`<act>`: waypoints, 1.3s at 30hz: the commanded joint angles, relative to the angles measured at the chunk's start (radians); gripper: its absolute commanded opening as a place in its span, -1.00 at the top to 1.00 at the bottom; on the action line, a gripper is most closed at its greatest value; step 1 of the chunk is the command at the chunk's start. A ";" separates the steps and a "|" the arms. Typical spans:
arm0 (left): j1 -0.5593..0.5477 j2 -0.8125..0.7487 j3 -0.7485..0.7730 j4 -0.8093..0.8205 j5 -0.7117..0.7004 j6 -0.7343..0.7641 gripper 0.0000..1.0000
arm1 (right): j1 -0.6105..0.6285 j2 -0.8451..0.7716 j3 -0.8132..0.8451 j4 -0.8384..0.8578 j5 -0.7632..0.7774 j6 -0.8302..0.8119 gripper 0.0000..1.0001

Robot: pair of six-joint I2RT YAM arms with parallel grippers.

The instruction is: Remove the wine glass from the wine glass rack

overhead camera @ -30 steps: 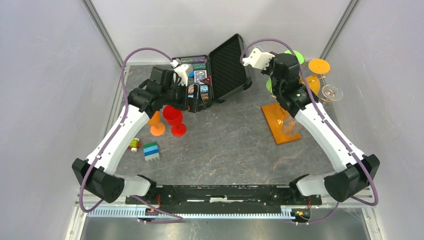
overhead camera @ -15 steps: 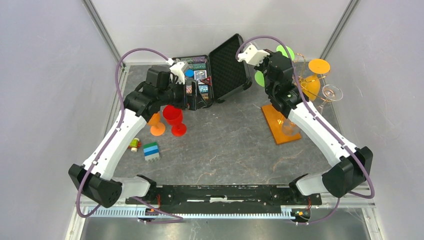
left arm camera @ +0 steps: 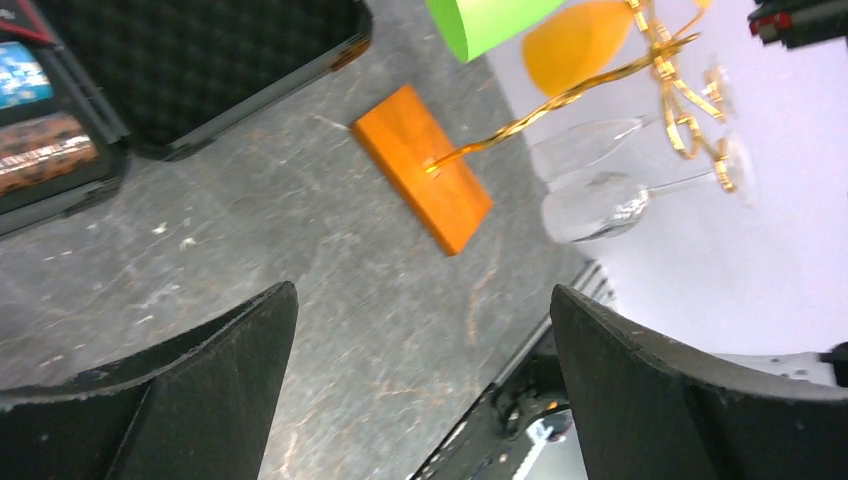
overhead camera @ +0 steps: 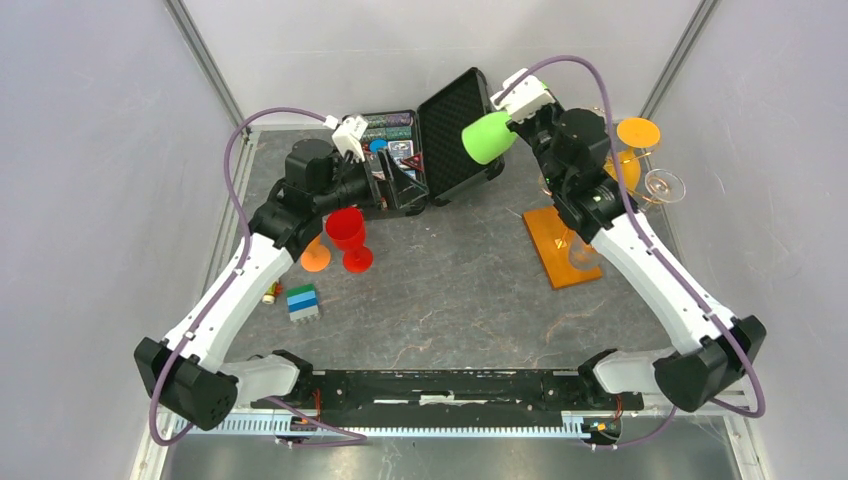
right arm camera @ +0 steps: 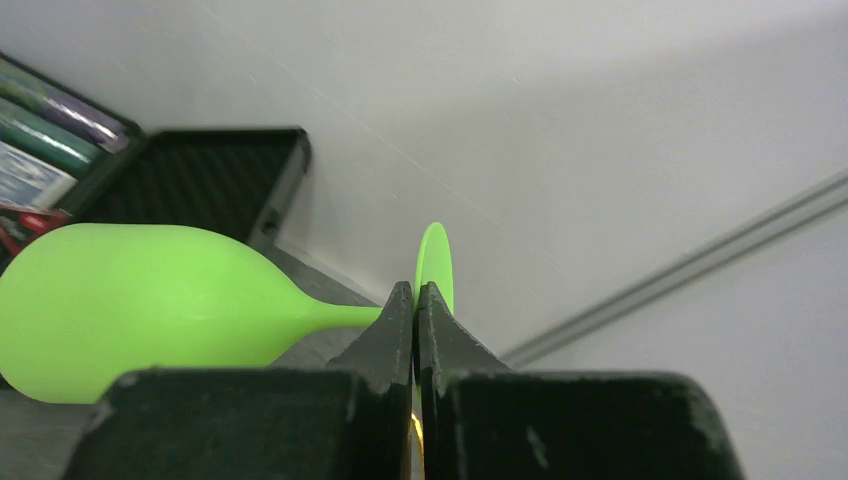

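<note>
My right gripper (overhead camera: 522, 116) is shut on the foot of a green wine glass (overhead camera: 488, 137) and holds it in the air, left of the wine glass rack and over the black case. In the right wrist view the jaws (right arm camera: 415, 300) pinch the green disc where the stem meets it, with the bowl (right arm camera: 150, 310) lying to the left. The rack's orange base (overhead camera: 555, 240) is on the table at the right. Its gold wire arms (left arm camera: 600, 80) still carry an orange glass (overhead camera: 635, 135) and clear glasses (overhead camera: 665, 185). My left gripper (overhead camera: 395, 185) is open and empty (left arm camera: 422, 290).
An open black foam-lined case (overhead camera: 455, 120) with small items stands at the back centre. A red glass (overhead camera: 348, 232) and an orange glass (overhead camera: 314, 255) stand at the left. A coloured block stack (overhead camera: 302, 302) lies nearer the front. Walls close in on both sides.
My right gripper has drawn the green glass off the rack, left and upward, and turned it on its side. My left arm has reached right toward the case.
</note>
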 commanded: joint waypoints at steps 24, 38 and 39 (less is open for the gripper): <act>0.000 -0.281 -0.244 0.507 -0.034 -0.441 -1.00 | 0.005 -0.152 -0.088 0.090 -0.481 0.720 1.00; -0.001 -0.221 -0.243 0.532 -0.027 -0.552 -0.28 | 0.007 -0.120 -0.192 0.224 -0.493 0.847 1.00; 0.000 -0.214 -0.237 0.537 -0.015 -0.553 -0.24 | 0.009 -0.115 -0.195 0.227 -0.493 0.848 1.00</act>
